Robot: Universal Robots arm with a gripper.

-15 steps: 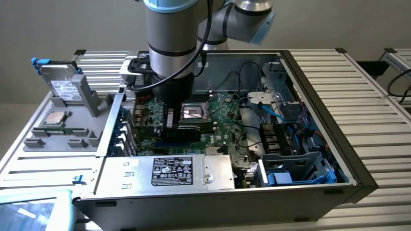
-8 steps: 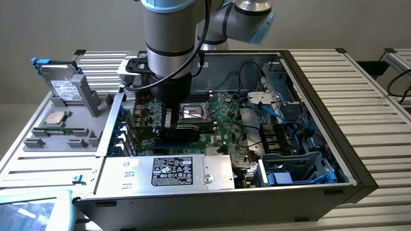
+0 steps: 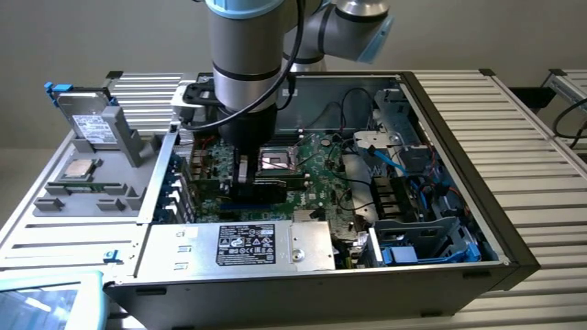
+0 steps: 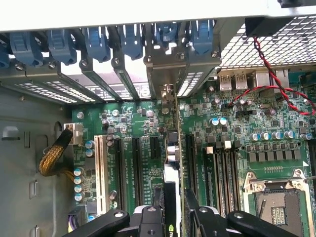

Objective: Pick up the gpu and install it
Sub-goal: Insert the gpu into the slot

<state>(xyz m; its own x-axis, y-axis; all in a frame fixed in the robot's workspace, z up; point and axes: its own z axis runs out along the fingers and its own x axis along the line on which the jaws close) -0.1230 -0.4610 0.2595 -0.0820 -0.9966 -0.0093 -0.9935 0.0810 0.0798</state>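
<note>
While the exterior view looks down into the open grey steel computer case (image 3: 321, 295), it records:

1. Grey-and-blue jointed robot arm (image 3: 243, 62), reaching straight down.
2. Black gripper (image 3: 241, 170), low over the large green motherboard (image 3: 317, 180).
3. Dark strip beside the gripper: probably the gpu (image 3: 275, 183), a small green circuit card with a black fan block. Detail is poor here.

Wrist view:

1. Gripper (image 4: 173, 219) closed narrowly on the gpu (image 4: 176, 163), one black finger on each face.
2. The card stands upright and edge-on among the long black expansion slots (image 4: 136, 165).
3. Its thin silver metal bracket (image 4: 168, 92) reaches the rear opening beneath the blue plastic retention clips (image 4: 131, 42).
4. Whether the edge connector is seated cannot be told.
5. Red-and-black twisted wires (image 4: 269, 74) lie well apart from the card.

Handling note, by judgement: keep the card vertical, match connector to slot and bracket to opening together, and press evenly. A tilt would likely jam one end or strain the board.
</note>
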